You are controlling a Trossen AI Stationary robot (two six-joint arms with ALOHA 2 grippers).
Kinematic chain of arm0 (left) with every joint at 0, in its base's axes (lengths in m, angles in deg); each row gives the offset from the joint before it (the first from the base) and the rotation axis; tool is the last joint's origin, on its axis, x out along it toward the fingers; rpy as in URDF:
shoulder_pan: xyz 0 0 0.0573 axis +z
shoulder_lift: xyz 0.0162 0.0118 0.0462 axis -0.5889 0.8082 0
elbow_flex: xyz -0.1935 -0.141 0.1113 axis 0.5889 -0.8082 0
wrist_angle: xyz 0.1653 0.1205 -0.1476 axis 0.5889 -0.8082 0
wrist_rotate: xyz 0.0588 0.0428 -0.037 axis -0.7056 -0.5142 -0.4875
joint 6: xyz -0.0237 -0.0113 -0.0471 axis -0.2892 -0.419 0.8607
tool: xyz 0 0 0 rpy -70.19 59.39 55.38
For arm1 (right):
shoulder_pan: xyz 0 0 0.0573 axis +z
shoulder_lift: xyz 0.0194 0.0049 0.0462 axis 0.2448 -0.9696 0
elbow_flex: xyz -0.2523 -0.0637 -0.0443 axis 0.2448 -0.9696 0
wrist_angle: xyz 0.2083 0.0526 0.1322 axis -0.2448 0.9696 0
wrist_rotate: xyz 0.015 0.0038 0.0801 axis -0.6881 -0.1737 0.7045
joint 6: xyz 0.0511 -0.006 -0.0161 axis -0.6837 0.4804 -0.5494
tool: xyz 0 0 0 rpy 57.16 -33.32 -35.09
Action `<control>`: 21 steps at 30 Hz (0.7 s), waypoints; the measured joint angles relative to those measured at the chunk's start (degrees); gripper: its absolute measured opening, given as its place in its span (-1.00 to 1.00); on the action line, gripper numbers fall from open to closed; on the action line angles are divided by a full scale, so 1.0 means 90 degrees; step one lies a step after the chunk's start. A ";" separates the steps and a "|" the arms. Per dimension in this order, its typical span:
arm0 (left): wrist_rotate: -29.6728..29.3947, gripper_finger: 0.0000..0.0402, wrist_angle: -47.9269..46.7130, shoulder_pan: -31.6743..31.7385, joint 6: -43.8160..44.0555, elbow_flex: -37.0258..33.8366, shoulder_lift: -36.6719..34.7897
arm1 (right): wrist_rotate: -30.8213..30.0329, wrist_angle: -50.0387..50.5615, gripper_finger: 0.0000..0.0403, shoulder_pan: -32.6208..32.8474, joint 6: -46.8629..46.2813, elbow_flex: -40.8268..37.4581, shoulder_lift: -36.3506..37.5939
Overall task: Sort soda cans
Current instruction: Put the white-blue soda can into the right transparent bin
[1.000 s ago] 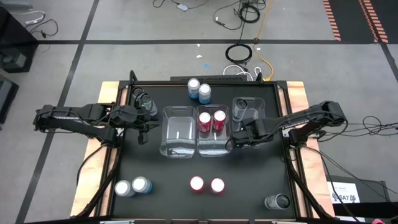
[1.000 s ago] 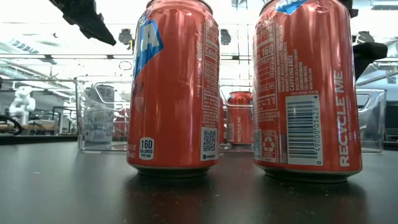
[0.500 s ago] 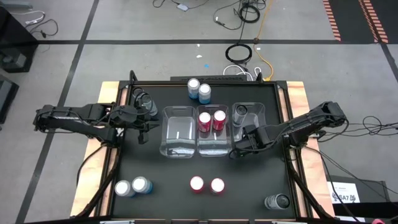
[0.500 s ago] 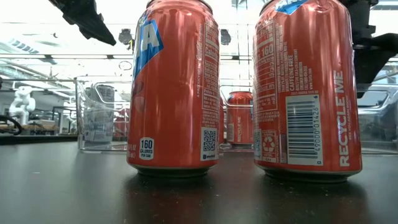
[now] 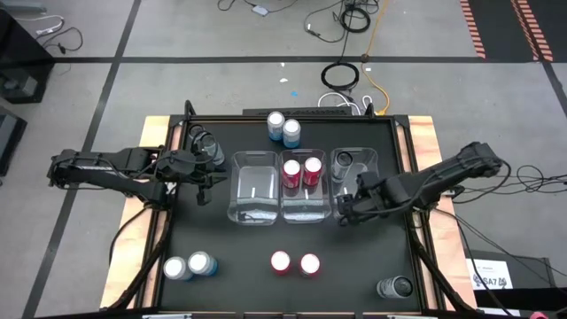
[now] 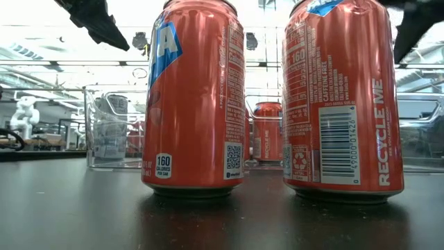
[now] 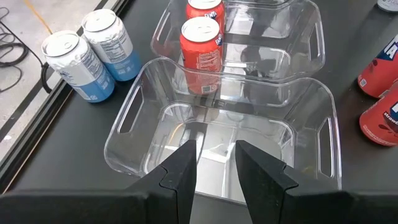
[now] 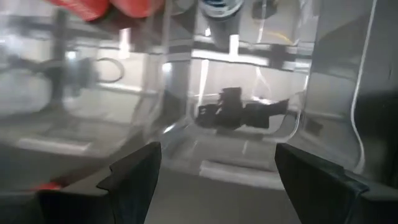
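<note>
The black table [image 5: 221,244] fills the middle of the high view, carrying three clear bins in a row: an empty left bin [image 5: 254,188], a middle bin [image 5: 305,206] with two red cans [image 5: 301,171] at its upper end, and a right bin [image 5: 362,157] with one dark can [image 5: 344,160]. Loose cans remain: two blue [image 5: 283,127] at upper centre, two blue [image 5: 188,266] at lower left, two red [image 5: 295,263] at lower centre, one dark [image 5: 395,287] at lower right. The right gripper [image 5: 346,211], fingers spread wide and empty, sits just below the right bin. The left gripper [image 5: 200,182], partly open and empty, waits beside the left bin. Judgement: next pick should approach a loose can squarely, clear of its neighbour.
</note>
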 joint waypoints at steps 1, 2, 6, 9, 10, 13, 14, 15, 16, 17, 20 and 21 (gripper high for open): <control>0.0000 -0.39 0.0000 0.0000 -0.0002 0.0000 0.0000 | 0.0008 0.0135 0.53 0.0084 -0.0026 0.0231 0.0000; 0.0000 -0.39 0.0000 0.0000 -0.0002 -0.0002 0.0000 | 0.0008 0.0255 0.53 0.0180 -0.0086 0.0449 0.0000; 0.0000 -0.39 0.0000 0.0000 -0.0002 0.0000 0.0000 | 0.0014 0.0673 0.53 0.0730 -0.0671 0.1247 -0.0019; 0.0000 -0.39 0.0000 0.0000 -0.0002 0.0000 0.0000 | 0.0303 0.1021 0.53 0.1276 -0.1303 0.1585 -0.0138; 0.0000 -0.39 0.0000 0.0000 -0.0002 -0.0001 0.0000 | 0.0526 0.1131 0.53 0.1466 -0.1559 0.1624 -0.0190; 0.0000 -0.39 0.0000 0.0000 -0.0002 0.0000 0.0000 | 0.1121 0.1204 0.53 0.2069 -0.2299 0.1639 -0.0352; -0.0001 -0.39 0.0000 0.0000 -0.0003 0.0000 0.0000 | 0.1271 0.1193 0.53 0.2272 -0.2528 0.1639 -0.0411; 0.0000 -0.39 0.0000 0.0000 -0.0002 -0.0001 0.0000 | 0.1374 0.1159 0.53 0.2457 -0.2747 0.1639 -0.0458; 0.0000 -0.39 0.0000 0.0000 -0.0003 -0.0001 0.0000 | 0.1450 0.1093 0.53 0.2635 -0.2952 0.1639 -0.0506; 0.0000 -0.39 0.0000 0.0000 -0.0005 0.0000 0.0000 | 0.1494 0.1025 0.53 0.2817 -0.3148 0.1639 -0.0537; -0.0001 -0.39 0.0000 -0.0001 -0.0006 -0.0002 0.0000 | 0.1517 0.0821 0.53 0.3279 -0.3521 0.1639 -0.0655; 0.0000 -0.39 0.0000 0.0000 -0.0005 -0.0001 0.0000 | 0.1538 0.0771 0.53 0.3386 -0.3551 0.1639 -0.0698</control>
